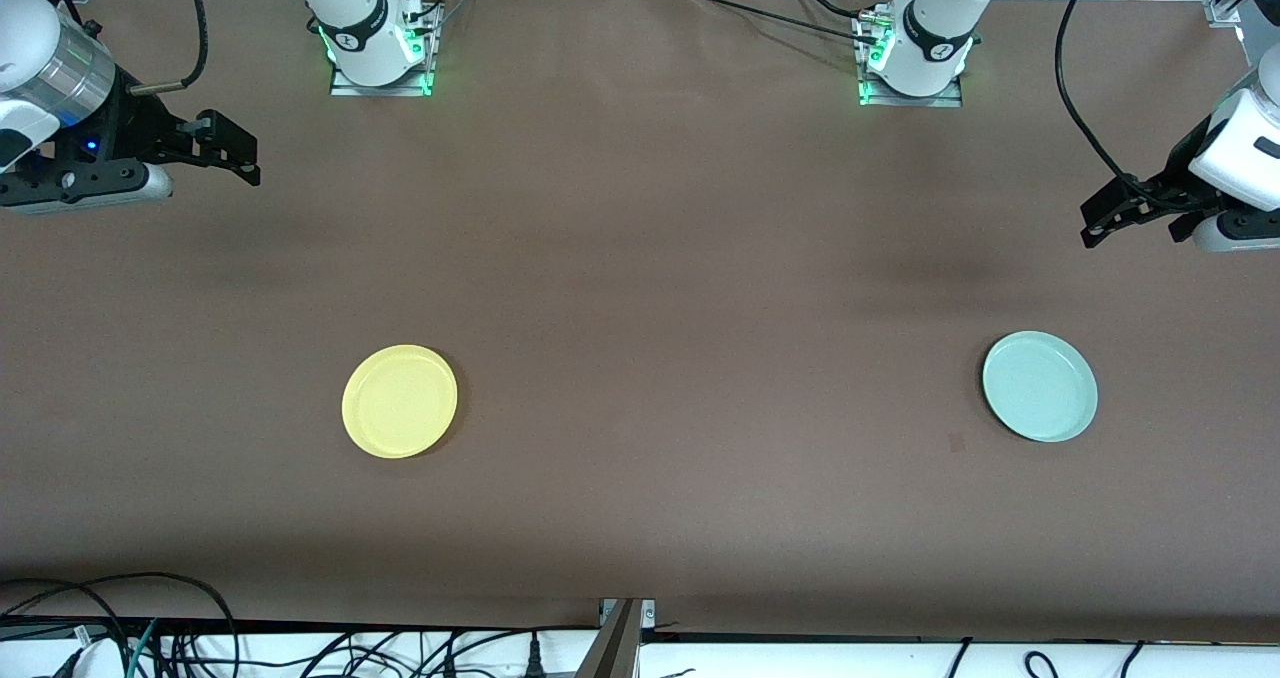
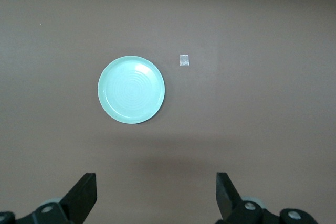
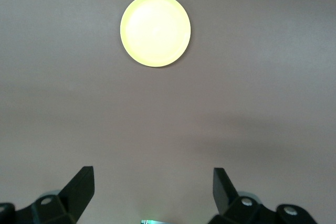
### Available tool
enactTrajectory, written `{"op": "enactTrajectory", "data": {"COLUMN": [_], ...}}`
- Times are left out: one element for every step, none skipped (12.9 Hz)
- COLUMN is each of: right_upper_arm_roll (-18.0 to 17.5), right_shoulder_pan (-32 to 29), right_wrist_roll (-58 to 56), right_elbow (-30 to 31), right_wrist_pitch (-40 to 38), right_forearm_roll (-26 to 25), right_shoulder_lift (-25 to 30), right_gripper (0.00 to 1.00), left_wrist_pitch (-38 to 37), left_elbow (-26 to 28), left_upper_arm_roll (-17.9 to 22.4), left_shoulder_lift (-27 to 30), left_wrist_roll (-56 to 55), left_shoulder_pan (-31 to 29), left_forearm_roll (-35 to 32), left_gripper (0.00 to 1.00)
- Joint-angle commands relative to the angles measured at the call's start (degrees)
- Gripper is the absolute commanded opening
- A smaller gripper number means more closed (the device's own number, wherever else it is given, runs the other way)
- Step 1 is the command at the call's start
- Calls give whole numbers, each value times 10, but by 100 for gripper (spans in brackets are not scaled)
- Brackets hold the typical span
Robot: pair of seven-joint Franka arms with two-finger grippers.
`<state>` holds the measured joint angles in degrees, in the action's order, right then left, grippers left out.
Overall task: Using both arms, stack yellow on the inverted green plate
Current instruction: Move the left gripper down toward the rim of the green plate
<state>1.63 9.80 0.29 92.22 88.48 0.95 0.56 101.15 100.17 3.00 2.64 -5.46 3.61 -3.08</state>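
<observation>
- I see the table (image 1: pixel 640 258) covered in brown cloth, with both arm bases along the edge farthest from the front camera.
- My right arm waits high over its end of the table; the right gripper (image 1: pixel 235 153) hangs above bare cloth with its fingers (image 3: pixel 79 190) spread wide, holding nothing.
- My left arm waits likewise over its own end; the left gripper (image 1: pixel 1105 220) is also spread wide and empty, fingers (image 2: pixel 81 195) well apart.
- The yellow (image 1: pixel 400 401) plate lies flat, rim up, toward the right arm's end, nearer the front edge than the middle.
- The green plate (image 1: pixel 1040 386) lies toward the left arm's end, well apart from the yellow; I see its hollow side with rings facing up.
- A small pale mark (image 2: pixel 184 60) sits on the cloth near the green plate.
</observation>
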Motion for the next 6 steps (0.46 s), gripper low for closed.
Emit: {"op": "enactTrajectory", "data": {"right_upper_arm_roll": [-1, 1, 12, 21, 24, 27], "right_shoulder_pan": [-2, -2, -2, -2, -2, -2], "right_wrist_roll": [9, 9, 9, 11, 23, 39], "right_elbow": [15, 14, 14, 14, 15, 15], "right_wrist_pitch": [8, 6, 6, 5, 6, 6], "right_forearm_roll": [-10, -10, -10, -10, -7, -7], "right_shoulder_lift": [18, 22, 25, 26, 25, 25], "right_gripper": [100, 100, 100, 100, 100, 100], "left_wrist_pitch": [-16, -16, -16, -17, -26, -53], "left_elbow": [-16, -17, -18, -17, -16, -18], "left_upper_arm_roll": [7, 7, 7, 7, 7, 7], "left_shoulder_lift": [-8, -10, -10, -11, -18, -21], "left_wrist_roll": [2, 2, 1, 0, -1, -2], "left_shoulder_pan": [7, 7, 7, 4, 3, 2], "left_forearm_roll": [12, 12, 13, 14, 14, 14], "left_gripper": [100, 100, 100, 100, 100, 100]}}
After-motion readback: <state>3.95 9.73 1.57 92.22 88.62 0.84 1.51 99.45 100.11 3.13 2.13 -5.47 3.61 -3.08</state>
